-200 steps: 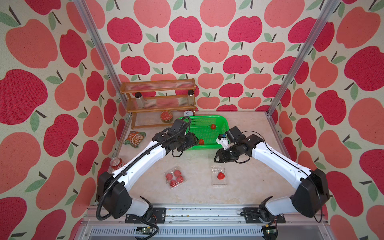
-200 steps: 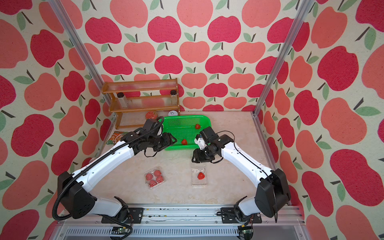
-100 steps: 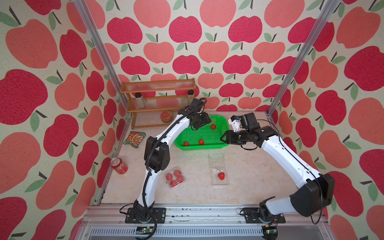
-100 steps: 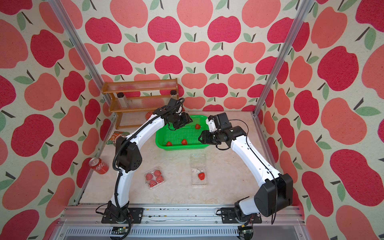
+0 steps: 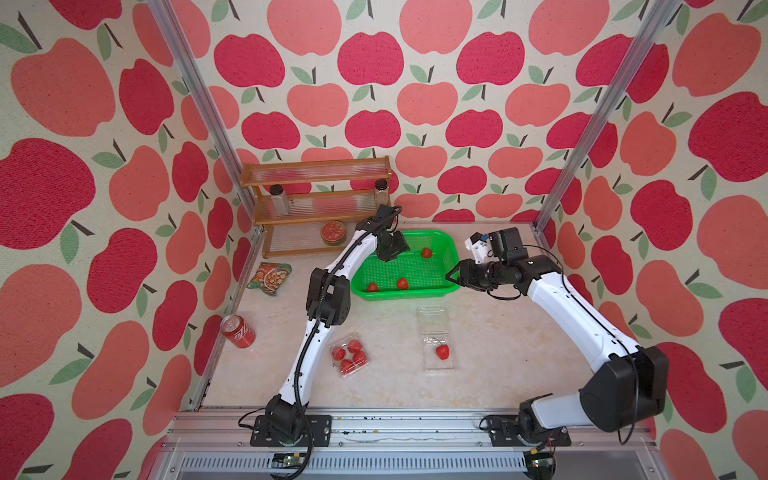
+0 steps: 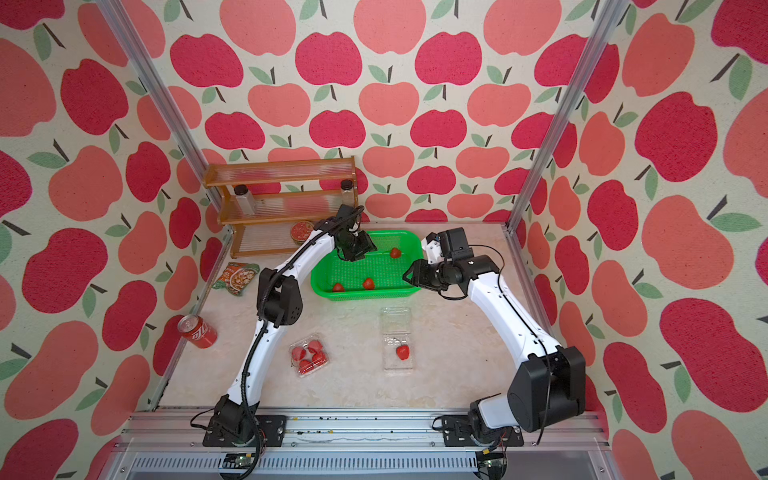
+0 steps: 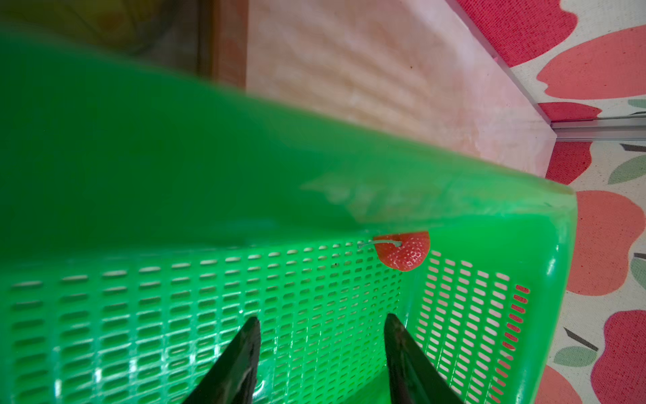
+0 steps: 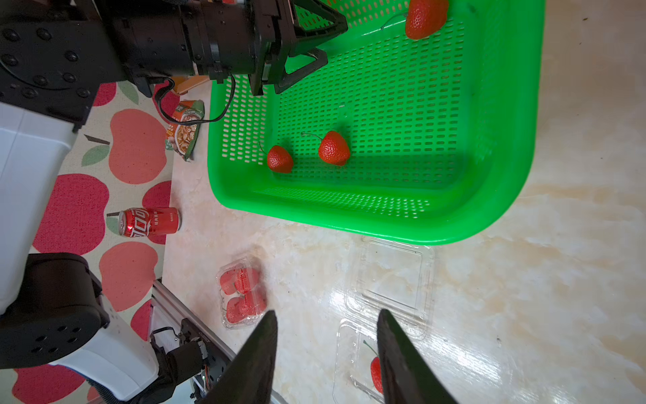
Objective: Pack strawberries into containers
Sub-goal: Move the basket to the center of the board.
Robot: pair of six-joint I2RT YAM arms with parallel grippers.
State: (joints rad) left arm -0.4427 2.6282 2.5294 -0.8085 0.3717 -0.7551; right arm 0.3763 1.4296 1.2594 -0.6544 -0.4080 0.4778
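Packing is roughly half done. Container 1 (image 5: 350, 357) sits closed on the bench (image 5: 519, 365) with 4 strawberries (image 5: 354, 346) inside. Container 2 (image 5: 433, 322) lies open holding 1 strawberry (image 5: 442, 352). 3 berries (image 5: 402, 283) remain in the green basket (image 5: 415, 296). Left arm (image 5: 353, 257) reaches into the basket's far side, jaws parted and empty, short of the far berry (image 7: 402, 252). Right arm (image 5: 573, 311) points at the basket's near right corner, jaws parted and empty.
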